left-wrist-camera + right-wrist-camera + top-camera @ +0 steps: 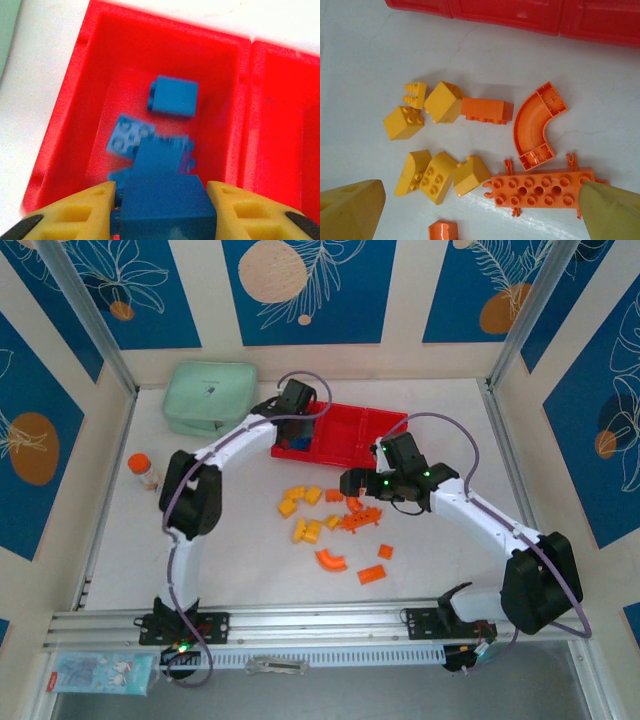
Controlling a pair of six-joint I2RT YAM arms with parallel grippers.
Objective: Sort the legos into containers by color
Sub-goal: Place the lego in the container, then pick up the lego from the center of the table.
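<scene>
My left gripper point(162, 210) is shut on a blue brick point(165, 200) and hangs over the left compartment of the red tray point(65, 115), where several blue bricks point(174, 96) lie. From above, that gripper point(296, 425) sits at the tray's point(365, 420) left end. My right gripper point(482, 212) is open, well above the table. Between its fingers point(350, 210) lie an orange studded plate point(540, 187) and yellow bricks point(435, 176). Further off are an orange arch point(535, 125), an orange brick point(486, 110) and more yellow bricks point(440, 102). In the top view this gripper point(352, 483) is beside the loose pile point(300, 502).
A mint-green zip case point(210, 397) lies at the back left, touching the left arm's reach path to the tray. An orange-capped bottle point(145, 470) stands at the left. Another orange arch point(331, 560) and a flat orange piece point(372, 574) lie nearer the metal rail point(320, 625).
</scene>
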